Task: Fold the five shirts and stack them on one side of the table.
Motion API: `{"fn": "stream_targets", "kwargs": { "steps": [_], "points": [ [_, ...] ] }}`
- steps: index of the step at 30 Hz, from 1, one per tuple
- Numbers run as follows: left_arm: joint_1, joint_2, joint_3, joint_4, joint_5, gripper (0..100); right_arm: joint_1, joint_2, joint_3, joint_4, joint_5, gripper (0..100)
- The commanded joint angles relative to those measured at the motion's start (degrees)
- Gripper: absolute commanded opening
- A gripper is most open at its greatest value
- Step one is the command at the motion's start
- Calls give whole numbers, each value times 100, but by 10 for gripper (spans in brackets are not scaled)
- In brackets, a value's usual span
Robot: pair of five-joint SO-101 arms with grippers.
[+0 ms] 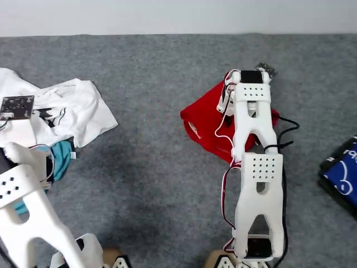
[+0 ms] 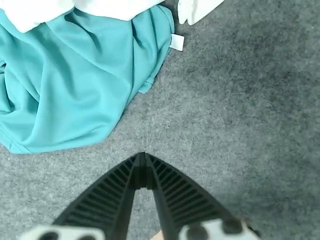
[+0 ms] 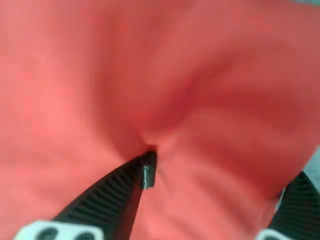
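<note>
Right gripper (image 3: 220, 182) is spread wide and pressed down into the red shirt (image 1: 201, 131), right of centre in the high view. There's cloth between the jaws, but nothing's pinched. Left gripper (image 2: 145, 167) is closed on nothing, with the teal shirt (image 2: 75, 85) near its tips. So red is the right arm's job, I reckon.

Grey felt-like covering spans the table (image 1: 150, 167); a plain white wall (image 1: 178, 17) runs along its far edge.
</note>
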State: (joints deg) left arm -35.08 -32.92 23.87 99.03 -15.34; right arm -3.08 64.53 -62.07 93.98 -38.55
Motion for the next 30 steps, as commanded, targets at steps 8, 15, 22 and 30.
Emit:
{"fn": "stream_targets", "kwargs": {
  "steps": [8,15,22,30],
  "points": [
    [26,-149,4,132,114,3,-4,171,-88,-180,167,173],
    [26,-149,-22,132,114,3,66,163,-88,-163,220,44],
    [26,-149,-13,132,114,3,549,145,-1204,611,387,9],
    [26,-149,-22,132,114,3,1341,-110,-3385,884,1591,9]
  ]
}}
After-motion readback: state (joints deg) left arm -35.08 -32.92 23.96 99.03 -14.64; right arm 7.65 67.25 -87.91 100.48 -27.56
